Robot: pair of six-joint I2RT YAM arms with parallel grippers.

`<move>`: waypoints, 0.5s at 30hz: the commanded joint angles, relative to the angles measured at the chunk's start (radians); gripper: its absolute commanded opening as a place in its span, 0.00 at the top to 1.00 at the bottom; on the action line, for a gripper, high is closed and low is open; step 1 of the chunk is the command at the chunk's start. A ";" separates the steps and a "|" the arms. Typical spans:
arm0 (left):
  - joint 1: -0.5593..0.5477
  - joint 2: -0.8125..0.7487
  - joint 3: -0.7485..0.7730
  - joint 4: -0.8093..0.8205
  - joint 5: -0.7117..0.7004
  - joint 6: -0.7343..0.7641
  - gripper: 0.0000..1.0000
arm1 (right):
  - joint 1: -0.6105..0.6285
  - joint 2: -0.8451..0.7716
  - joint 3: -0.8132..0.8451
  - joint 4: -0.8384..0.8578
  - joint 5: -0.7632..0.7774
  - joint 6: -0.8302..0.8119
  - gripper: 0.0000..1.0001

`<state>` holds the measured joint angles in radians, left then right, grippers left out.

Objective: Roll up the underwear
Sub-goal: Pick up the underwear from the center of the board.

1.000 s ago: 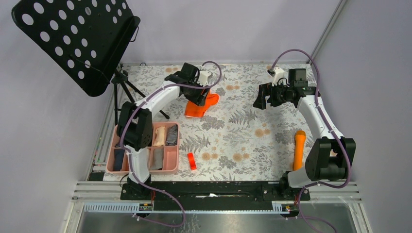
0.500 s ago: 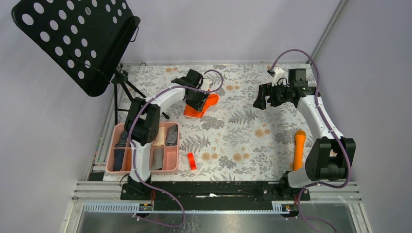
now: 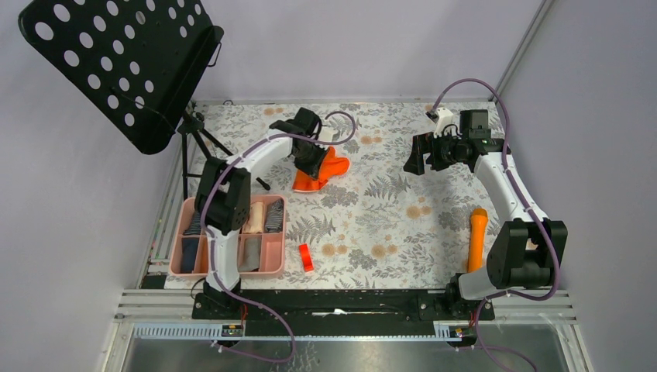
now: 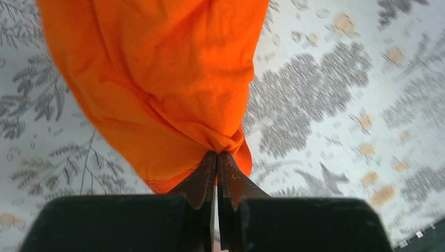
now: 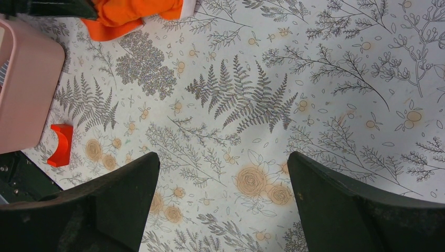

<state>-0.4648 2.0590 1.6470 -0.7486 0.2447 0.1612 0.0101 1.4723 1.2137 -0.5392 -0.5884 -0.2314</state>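
Up in the middle of the overhead view, a little left of centre, the left claw has its two tips pinched tight together on a gathered fold of the orange underwear. From the wrist view the cloth bunches at the tips and fans out above them, loose and creased. The garment is a crumpled heap on the flowered table, not spread flat and with no roll begun that I can see. The right claw hangs at the upper right of the overhead view with its fingers spread wide, nothing between them, only bare tablecloth below. At the lower left the pink tray has a few small rolled pieces in its compartments, partly hidden by the left arm. A red block lies just right of it, and an orange cylinder sits far over at the right edge. To my eye this is the start of the job: taking hold of the piece to lay it out. Next it wants pulling open and flattening, likely with the right claw taking the opposite edge, before any rolling; a one-corner pinch will only drag the heap.
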 commanded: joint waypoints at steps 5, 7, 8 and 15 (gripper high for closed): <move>0.006 -0.307 0.011 -0.338 0.198 0.121 1.00 | -0.003 -0.031 -0.006 0.004 -0.029 -0.020 0.00; 0.005 -0.352 -0.008 -0.431 0.291 0.175 1.00 | -0.004 -0.029 0.001 0.005 -0.032 -0.020 0.00; 0.002 -0.366 -0.011 -0.485 0.341 0.200 1.00 | -0.004 -0.028 0.004 0.005 -0.035 -0.019 0.00; -0.010 -0.226 0.190 -0.635 0.501 0.264 1.00 | -0.004 -0.031 0.005 0.005 -0.061 -0.016 0.00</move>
<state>-0.4675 1.7103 1.6867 -1.2961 0.5976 0.3641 0.0101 1.4723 1.2083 -0.5396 -0.6056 -0.2386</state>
